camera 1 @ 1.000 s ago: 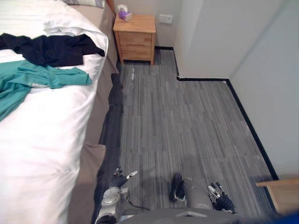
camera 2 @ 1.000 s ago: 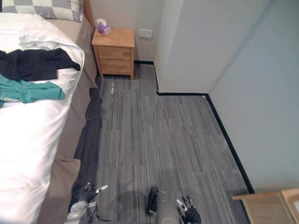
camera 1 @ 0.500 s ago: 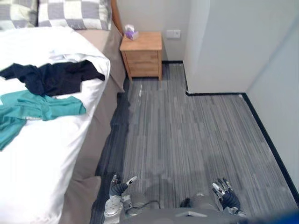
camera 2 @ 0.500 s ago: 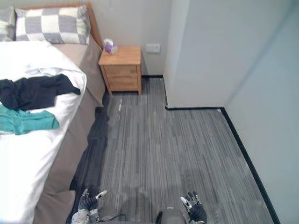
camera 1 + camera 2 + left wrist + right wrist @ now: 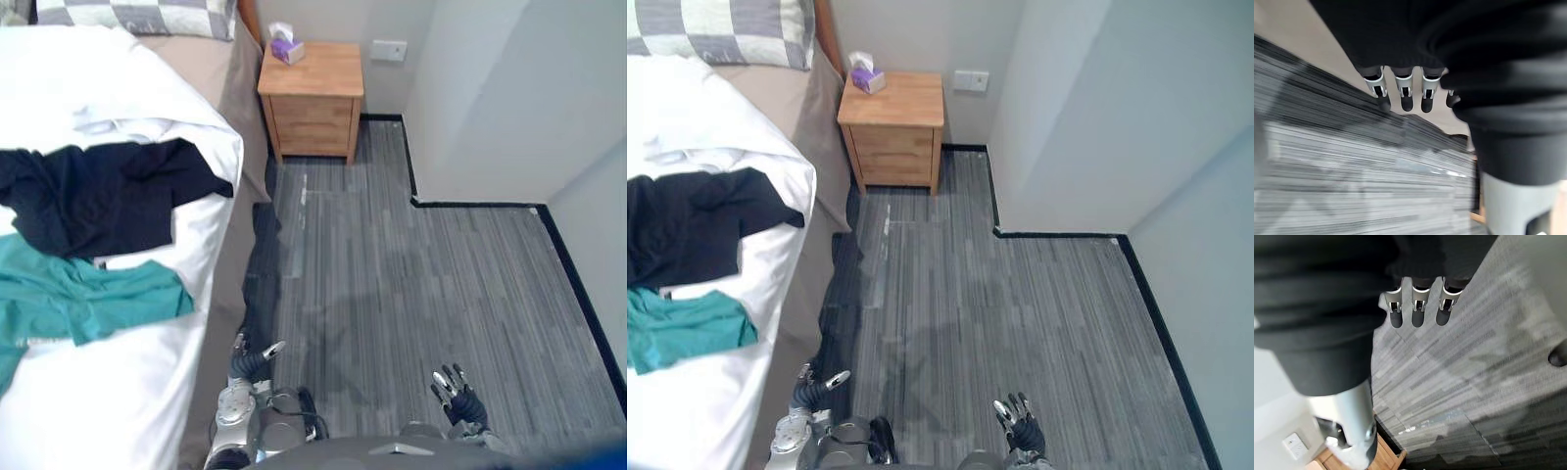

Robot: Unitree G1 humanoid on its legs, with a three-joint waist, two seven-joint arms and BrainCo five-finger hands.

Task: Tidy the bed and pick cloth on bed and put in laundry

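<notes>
On the bed [image 5: 108, 401], dark cloth [image 5: 93, 196] and green cloth [image 5: 88, 299] lie as before; left hand [image 5: 247, 362] and right hand [image 5: 454, 396] hang, fingers loose, empty.

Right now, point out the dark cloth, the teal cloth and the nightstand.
dark cloth [image 5: 88, 201]: left eye view, middle of its spread body on the white bedding.
teal cloth [image 5: 93, 302]: left eye view, centre of the crumpled fabric.
nightstand [image 5: 313, 76]: left eye view, bare wooden top.
</notes>
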